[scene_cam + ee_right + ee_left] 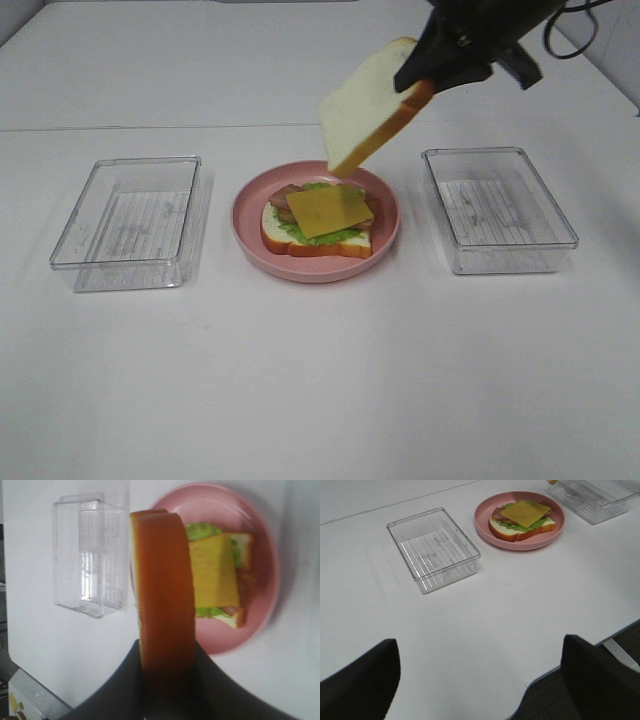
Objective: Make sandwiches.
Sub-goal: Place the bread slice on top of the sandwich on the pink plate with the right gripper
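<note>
On the pink plate (314,272) lies the open stack: a bread slice (310,246), green lettuce, bacon and a yellow-orange cheese square (328,208) on top. A second bread slice (368,108) hangs tilted above the plate's far right side, with my right gripper (422,84) shut on its upper edge. The right wrist view shows that slice's brown crust (165,590) edge-on between the dark fingers (125,685), over the plate (262,605) and the cheese (215,570). My left gripper (480,642) stands open and empty, far from the stack (522,519).
A clear plastic tray (130,220) stands left of the plate and another (497,208) right of it. Both show in the left wrist view too, the left tray (434,547) and the right tray (592,497). The table's front edge (580,655) runs near the left gripper.
</note>
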Motion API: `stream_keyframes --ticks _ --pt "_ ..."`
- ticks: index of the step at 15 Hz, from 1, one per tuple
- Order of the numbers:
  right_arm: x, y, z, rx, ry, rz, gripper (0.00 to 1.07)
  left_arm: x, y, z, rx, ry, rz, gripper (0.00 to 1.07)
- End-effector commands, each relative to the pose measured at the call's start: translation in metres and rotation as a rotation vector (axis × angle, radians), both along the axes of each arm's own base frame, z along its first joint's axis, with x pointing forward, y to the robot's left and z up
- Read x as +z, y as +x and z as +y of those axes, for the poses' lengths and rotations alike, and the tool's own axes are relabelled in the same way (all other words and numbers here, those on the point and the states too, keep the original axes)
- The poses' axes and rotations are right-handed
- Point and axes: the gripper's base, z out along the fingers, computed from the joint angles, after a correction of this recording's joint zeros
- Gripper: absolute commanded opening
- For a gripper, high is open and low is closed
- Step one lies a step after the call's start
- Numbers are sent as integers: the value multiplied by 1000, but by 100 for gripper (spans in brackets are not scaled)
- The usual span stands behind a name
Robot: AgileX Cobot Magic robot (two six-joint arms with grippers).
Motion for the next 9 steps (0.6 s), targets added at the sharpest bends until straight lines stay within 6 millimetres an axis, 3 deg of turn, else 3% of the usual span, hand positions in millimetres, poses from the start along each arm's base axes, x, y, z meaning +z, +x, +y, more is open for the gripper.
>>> stream_keyframes --ticks 1,5,9 --pt "-13 0 25 -33 85 -15 0 0 -3 1 -8 -12 -27 83" --pt "-58 3 68 -63 195 108 0 0 -3 1 -8 -12 -27 83" --pt "-106 12 62 -93 143 211 0 0 -3 1 -8 -12 -27 83"
